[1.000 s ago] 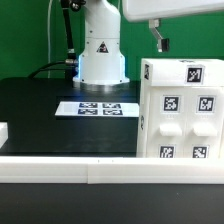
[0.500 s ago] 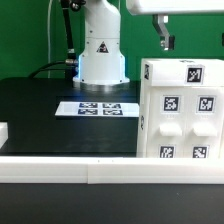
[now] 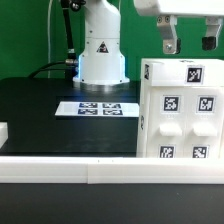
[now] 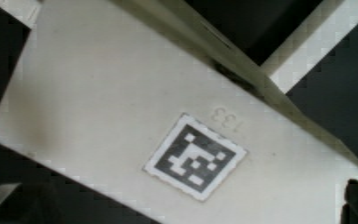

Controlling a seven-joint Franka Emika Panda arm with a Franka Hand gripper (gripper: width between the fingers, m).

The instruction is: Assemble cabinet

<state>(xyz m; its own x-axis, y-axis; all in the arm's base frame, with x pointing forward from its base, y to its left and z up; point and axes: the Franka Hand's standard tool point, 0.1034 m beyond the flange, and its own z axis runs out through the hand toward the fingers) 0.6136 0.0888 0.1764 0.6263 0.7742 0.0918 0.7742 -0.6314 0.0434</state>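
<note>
White arm [image 3: 100,45]; black triangle mark; white gripper [image 3: 189,42].

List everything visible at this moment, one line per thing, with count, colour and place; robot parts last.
cabinet: 1, white with black-and-white tags, standing at the exterior view's right; its tagged top fills the wrist view.
marker board: 1, white with tags, flat on the table in front of the robot base.
table: 1, black top.
rail: 1, white, along the table's near edge.
small white piece: 1, at the exterior view's left edge, cut off.
robot base: 1, white, behind the marker board.
claw: 1, grey fingers, open, above the cabinet, holding nothing.
</note>
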